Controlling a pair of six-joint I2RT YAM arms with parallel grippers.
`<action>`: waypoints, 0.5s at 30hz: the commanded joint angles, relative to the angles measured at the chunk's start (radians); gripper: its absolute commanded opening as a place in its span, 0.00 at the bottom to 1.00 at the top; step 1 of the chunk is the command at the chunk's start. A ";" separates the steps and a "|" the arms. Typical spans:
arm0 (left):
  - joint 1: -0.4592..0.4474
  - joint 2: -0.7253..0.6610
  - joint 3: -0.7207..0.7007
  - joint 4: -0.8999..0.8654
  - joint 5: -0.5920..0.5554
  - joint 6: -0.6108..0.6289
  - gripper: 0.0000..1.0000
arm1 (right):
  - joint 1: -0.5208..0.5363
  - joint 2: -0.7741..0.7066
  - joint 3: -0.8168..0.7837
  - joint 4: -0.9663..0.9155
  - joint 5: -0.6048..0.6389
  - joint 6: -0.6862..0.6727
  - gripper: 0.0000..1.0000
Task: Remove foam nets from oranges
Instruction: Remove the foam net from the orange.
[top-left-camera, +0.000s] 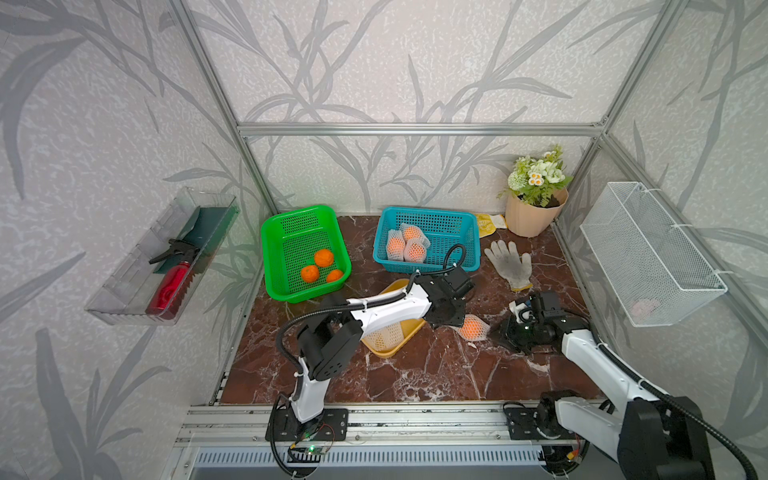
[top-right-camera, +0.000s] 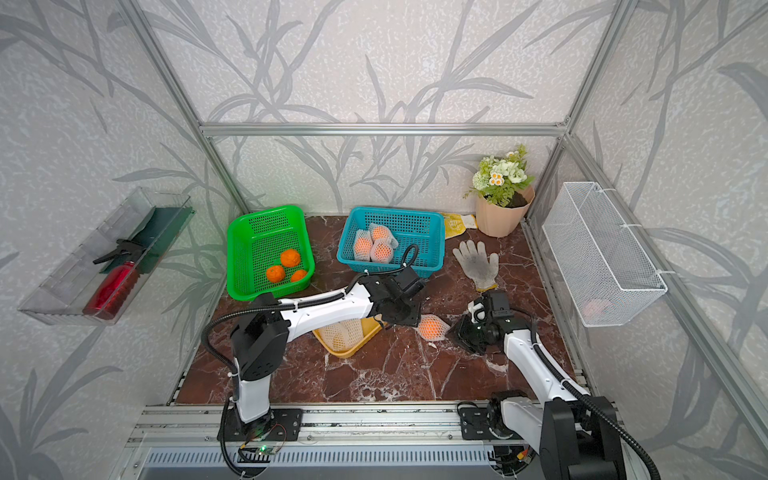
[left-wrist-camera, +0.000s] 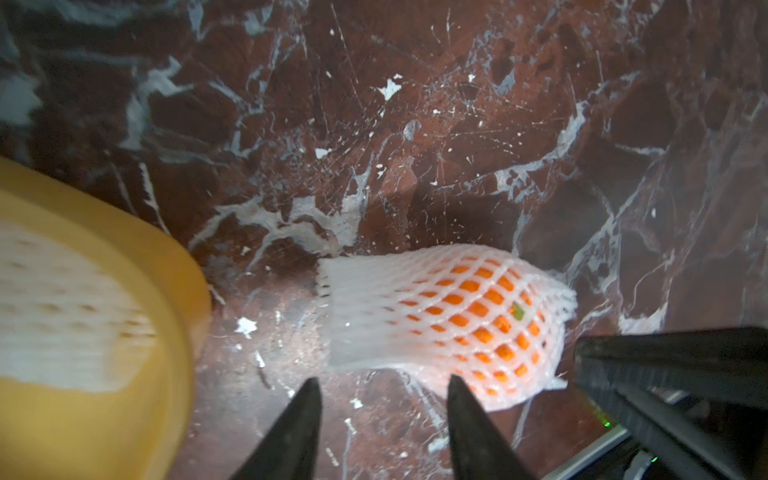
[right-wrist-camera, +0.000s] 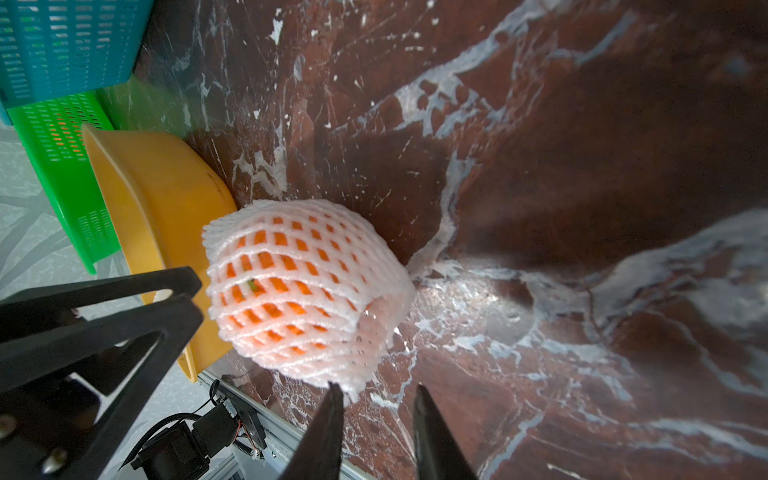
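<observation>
**Both pincers parted, one netted orange between them**

Your left pincer (left-wrist-camera: 382, 380) is released: its tips stand apart with only marble showing between them. The foam net (left-wrist-camera: 361, 316) lies just past those tips. Your right pincer (right-wrist-camera: 378, 387) is parted too, more narrowly, and grips nothing. The net's ragged end sits right at one of its tips, and I cannot tell whether the two touch.

The orange (top-left-camera: 471, 328) is inside that net, down on the bench (top-left-camera: 415, 374), between your two pincers and just beside the yellow tray (top-left-camera: 390, 352). The sleeve's slack, empty end faces the tray side.

Empty nets (top-left-camera: 386, 334) lie in that tray, partly under your left arm. Three bare oranges (top-left-camera: 324, 257) sit in the green basket (top-left-camera: 299, 212). Several netted oranges (top-left-camera: 409, 247) are bunched in the teal basket (top-left-camera: 432, 212). The knit glove (top-left-camera: 509, 262) lies flat on the bench, well apart from the fruit.
</observation>
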 joint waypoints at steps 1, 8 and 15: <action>0.025 -0.049 -0.029 0.047 -0.005 -0.040 0.63 | -0.005 -0.002 0.009 0.011 -0.019 -0.001 0.30; 0.035 0.008 -0.040 0.131 0.066 -0.082 0.69 | -0.005 0.002 0.011 0.007 -0.019 -0.003 0.29; 0.048 0.063 -0.057 0.192 0.112 -0.128 0.69 | -0.009 -0.026 -0.005 -0.007 -0.011 -0.003 0.30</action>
